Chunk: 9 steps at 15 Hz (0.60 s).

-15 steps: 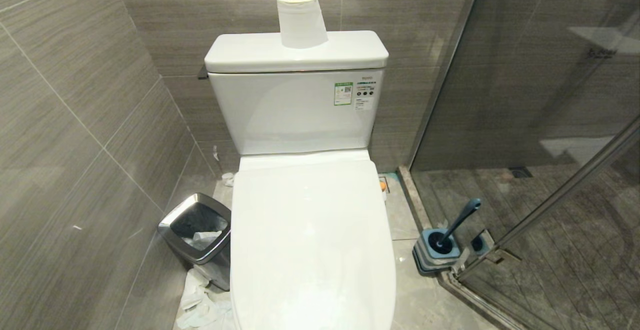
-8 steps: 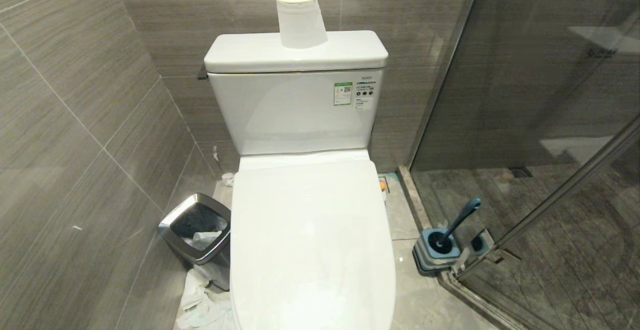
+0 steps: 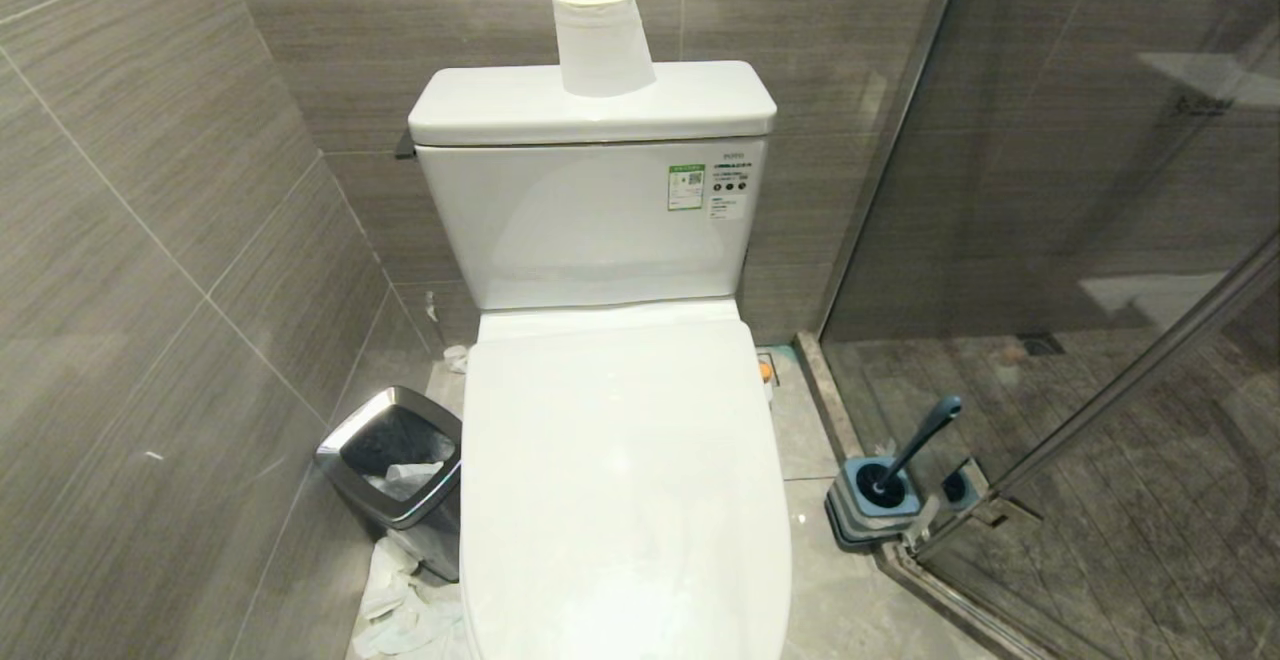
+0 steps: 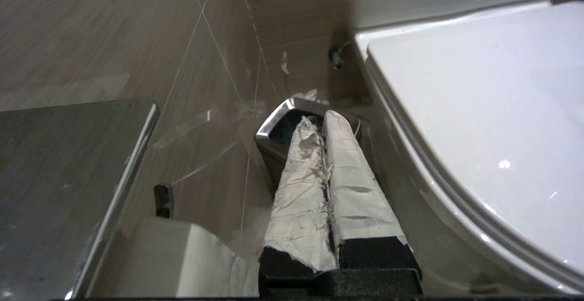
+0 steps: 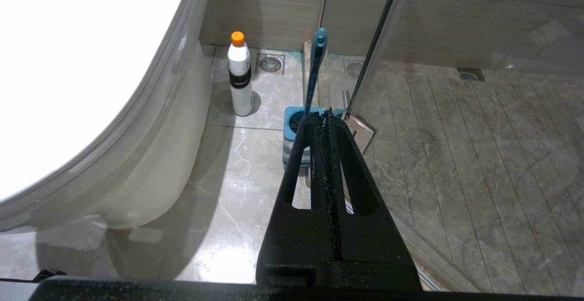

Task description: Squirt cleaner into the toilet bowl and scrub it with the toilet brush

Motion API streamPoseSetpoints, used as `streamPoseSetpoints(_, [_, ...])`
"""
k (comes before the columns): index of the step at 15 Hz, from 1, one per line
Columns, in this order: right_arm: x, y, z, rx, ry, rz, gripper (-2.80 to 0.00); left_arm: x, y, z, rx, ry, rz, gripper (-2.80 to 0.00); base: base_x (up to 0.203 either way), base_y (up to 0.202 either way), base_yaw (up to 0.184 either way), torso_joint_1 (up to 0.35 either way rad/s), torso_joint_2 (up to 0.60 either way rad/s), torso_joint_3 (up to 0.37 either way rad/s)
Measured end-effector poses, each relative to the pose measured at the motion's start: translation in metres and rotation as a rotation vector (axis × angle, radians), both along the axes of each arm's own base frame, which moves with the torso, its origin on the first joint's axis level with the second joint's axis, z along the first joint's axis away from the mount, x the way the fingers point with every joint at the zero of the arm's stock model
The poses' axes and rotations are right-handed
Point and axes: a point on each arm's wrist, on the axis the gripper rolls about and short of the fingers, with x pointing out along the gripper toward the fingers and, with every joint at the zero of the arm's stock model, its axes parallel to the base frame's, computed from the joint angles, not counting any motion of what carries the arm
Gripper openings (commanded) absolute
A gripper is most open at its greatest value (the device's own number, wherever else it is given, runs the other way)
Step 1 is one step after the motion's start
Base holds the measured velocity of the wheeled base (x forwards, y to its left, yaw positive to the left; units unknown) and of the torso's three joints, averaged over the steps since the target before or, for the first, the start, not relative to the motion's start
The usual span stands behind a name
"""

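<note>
The toilet bowl (image 3: 620, 480) fills the middle of the head view with its white lid down; its rim also shows in the left wrist view (image 4: 479, 109) and the right wrist view (image 5: 68, 86). The cleaner (image 5: 240, 75), a white bottle with an orange cap, stands on the floor to the toilet's right; only its cap (image 3: 765, 371) peeks out in the head view. The toilet brush (image 3: 915, 445) leans in its blue holder (image 5: 294, 130) by the glass door. My left gripper (image 4: 319, 121), with tape-wrapped fingers, is shut and empty beside the toilet's left. My right gripper (image 5: 323, 115) is shut and empty, short of the brush. Neither arm shows in the head view.
A steel-rimmed black bin (image 3: 395, 470) stands left of the toilet with crumpled paper (image 3: 400, 610) on the floor. A paper roll (image 3: 600, 40) sits on the tank. A glass shower door (image 3: 1100, 340) closes the right side and a tiled wall (image 3: 150, 290) the left. A steel holder (image 4: 68, 178) is near my left gripper.
</note>
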Motion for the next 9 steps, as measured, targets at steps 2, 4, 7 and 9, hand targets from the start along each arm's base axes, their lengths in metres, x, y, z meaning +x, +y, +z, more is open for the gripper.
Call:
streamPoseSetpoints(2, [0.0, 0.0, 0.0, 0.0, 0.0, 0.0, -2.8, 0.002, -0.001, -0.009, -0.003, 0.043, -0.052, -2.8, 0.0, 0.0, 0.0, 0.0, 0.0, 0.0])
streamPoseSetpoints(4, [0.0, 0.0, 0.0, 0.0, 0.0, 0.0, -2.8, 0.003, -0.002, -0.017, -0.001, 0.117, -0.089, -2.8, 0.0, 0.0, 0.0, 0.0, 0.0, 0.0])
streamPoseSetpoints(7, [0.0, 0.0, 0.0, 0.0, 0.0, 0.0, -2.8, 0.004, -0.002, -0.02, -0.01, 0.139, -0.095, -2.8, 0.0, 0.0, 0.0, 0.0, 0.0, 0.0])
streamPoseSetpoints(9, [0.0, 0.0, 0.0, 0.0, 0.0, 0.0, -2.8, 0.004, -0.002, -0.02, -0.015, 0.139, -0.094, -2.8, 0.0, 0.0, 0.0, 0.0, 0.0, 0.0])
